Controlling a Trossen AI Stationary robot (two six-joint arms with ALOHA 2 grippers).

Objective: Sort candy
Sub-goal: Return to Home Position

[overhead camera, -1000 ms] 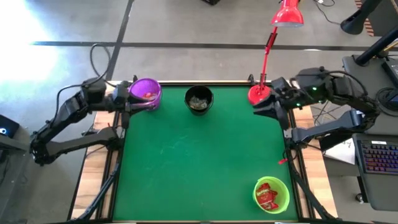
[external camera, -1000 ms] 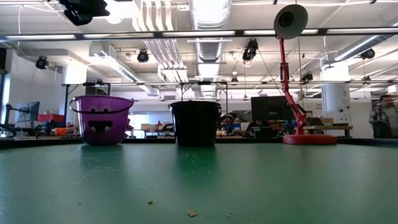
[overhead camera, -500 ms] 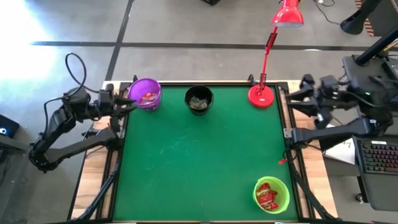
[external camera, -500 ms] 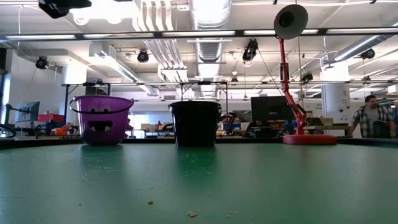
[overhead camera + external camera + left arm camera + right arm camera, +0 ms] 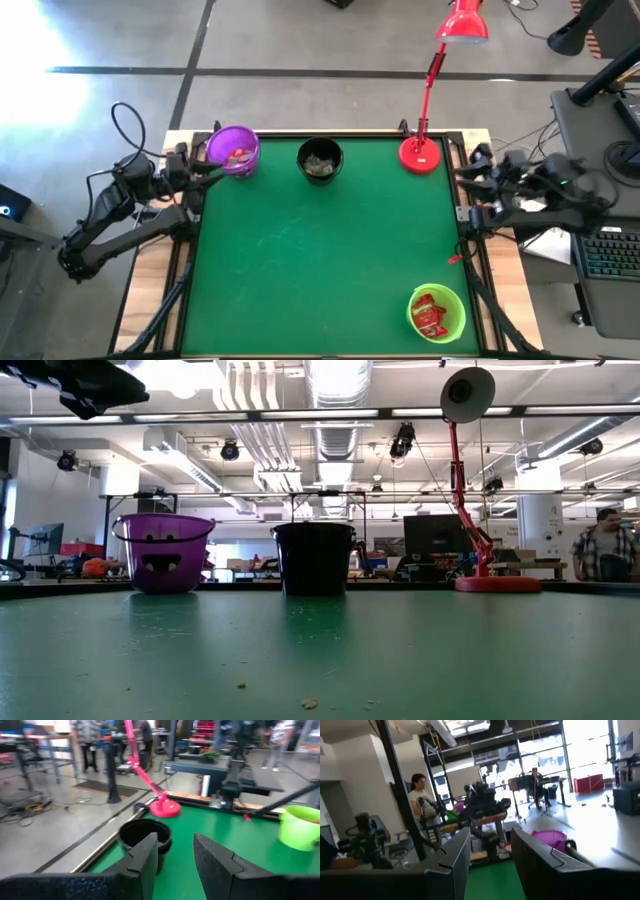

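While left gripper [image 5: 182, 856] and right gripper [image 5: 490, 854] hang parted, empty, we judge the candy [image 5: 430, 316] light, slippery; pinch each mid-wrapper.

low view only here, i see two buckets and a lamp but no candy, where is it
Observer: Red candy lies in a green bowl at the table's near right corner, outside your view.
Operator: anything in the buckets
Observer: The black bucket holds pale candy.
Operator: and the grippers
Observer: Both are open. The left gripper is at the table's left edge beside the purple bucket, and the right gripper is off the right edge.
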